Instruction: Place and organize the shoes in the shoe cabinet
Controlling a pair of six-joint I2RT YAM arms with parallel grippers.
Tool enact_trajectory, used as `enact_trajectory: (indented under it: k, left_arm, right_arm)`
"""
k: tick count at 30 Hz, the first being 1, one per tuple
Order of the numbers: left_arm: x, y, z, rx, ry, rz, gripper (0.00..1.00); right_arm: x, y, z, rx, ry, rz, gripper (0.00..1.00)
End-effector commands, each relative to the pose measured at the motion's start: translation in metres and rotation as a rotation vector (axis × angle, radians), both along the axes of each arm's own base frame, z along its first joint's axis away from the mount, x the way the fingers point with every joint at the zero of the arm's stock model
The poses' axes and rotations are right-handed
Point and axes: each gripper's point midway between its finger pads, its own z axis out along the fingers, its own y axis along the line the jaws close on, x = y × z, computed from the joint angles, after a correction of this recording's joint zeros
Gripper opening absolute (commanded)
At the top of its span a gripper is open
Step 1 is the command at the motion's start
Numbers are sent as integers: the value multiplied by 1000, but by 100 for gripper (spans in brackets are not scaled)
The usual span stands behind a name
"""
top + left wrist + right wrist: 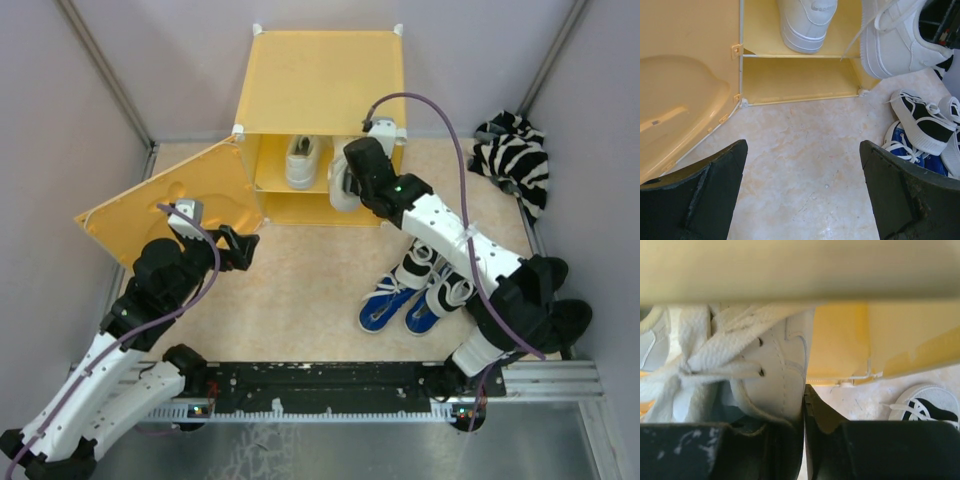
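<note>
door panel (165,205): hinged at the shoe cabinet's left front edge and swung wide open to the left. The inner face with the embossed shape is turned to the front.
left fingers (705,195): spread wide with nothing between them. They hover over bare bench (805,150) in front of the cabinet's left half, just beside the open door panel.
shoe cabinet (320,85): yellow-orange cube with white corner connectors. The front is open, and one shelf (800,56) splits it into upper and lower compartments.
shelved white sneaker (302,160): in the cabinet's upper compartment, left half, standing on the shelf with its heel toward the open front.
gripped white sneaker (340,188): at the cabinet's open front, right half, at about shelf height. It is tilted, partly outside the opening, with a lace hanging loose.
right fingers (740,450): narrow, pinched on the gripped white sneaker's side wall, at the cabinet's front right.
blue sneakers (385,305): pair on the bench in front of the cabinet's right half, well apart from it.
black-and-white sneakers (420,262): pair on the bench in front of the cabinet's right half. They lie closer to the cabinet than the blue pair and partly under the right arm.
striped cloth (515,155): black-and-white heap to the right of the cabinet.
</note>
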Motion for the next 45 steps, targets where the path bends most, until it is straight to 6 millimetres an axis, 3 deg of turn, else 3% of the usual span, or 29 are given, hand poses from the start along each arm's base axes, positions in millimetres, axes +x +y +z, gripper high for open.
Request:
enact_trajectory:
  k: [1,4,11,16,20,24,34,37,40,45]
  left_arm:
    - [-2,3,19,-5,-46,2,99]
    - [-2,4,18,-3,-46,5,99]
    - [-1,4,12,9,-37,7,99]
    - [1,2,12,19,-34,3,99]
    - [4,0,8,26,-23,2,99]
    - [7,-3,8,23,-17,-3,99]
    - [12,-4,2,43,-1,11,99]
    - [13,-2,0,49,2,21,99]
    - [14,-2,-4,55,13,23,99]
    - [16,-2,-9,67,26,30,99]
  right_arm:
    - [29,9,59,149,-176,-42,28]
    - [34,7,57,145,-190,-64,42]
    - [41,10,51,139,-170,-43,51]
    - [30,17,65,165,-201,47,66]
    - [15,14,81,166,-220,105,69]
    - [-4,16,84,149,-189,199,70]
    - [-65,-3,51,-9,-113,311,70]
    - [-84,1,34,-7,-95,326,66]
    - [-86,3,10,12,-83,288,64]
    - [-67,2,-21,55,-125,171,63]
